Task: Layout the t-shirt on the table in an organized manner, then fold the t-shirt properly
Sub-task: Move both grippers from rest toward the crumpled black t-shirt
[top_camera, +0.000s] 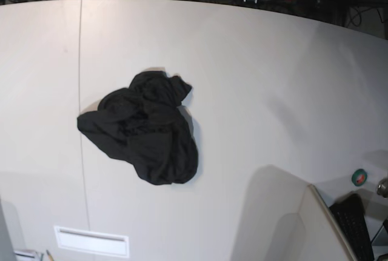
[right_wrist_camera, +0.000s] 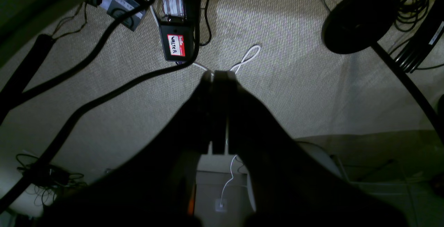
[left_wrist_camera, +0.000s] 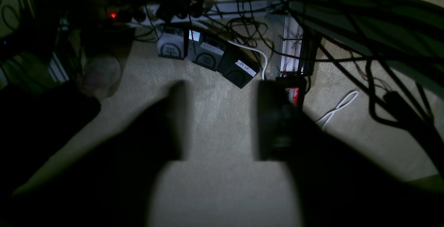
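Observation:
The black t-shirt (top_camera: pixel 144 128) lies crumpled in a heap on the off-white table (top_camera: pixel 260 85), left of centre in the base view. No print shows. The tips of both grippers appear at the top edge of the base view. My left gripper (left_wrist_camera: pixel 220 123) is open and empty, its two dark fingers (left_wrist_camera: pixel 177 123) apart, seen over carpeted floor. My right gripper (right_wrist_camera: pixel 219 81) is shut and empty, fingers pressed together, also over carpet. The t-shirt and the table top do not show in either wrist view.
A thin dark seam (top_camera: pixel 80 91) runs down the table's left part. A white label (top_camera: pixel 91 241) sits near the front edge. A keyboard (top_camera: pixel 354 224) and a green-red button (top_camera: pixel 359 177) lie at bottom right. Cables and black boxes (left_wrist_camera: pixel 208 55) lie on the floor.

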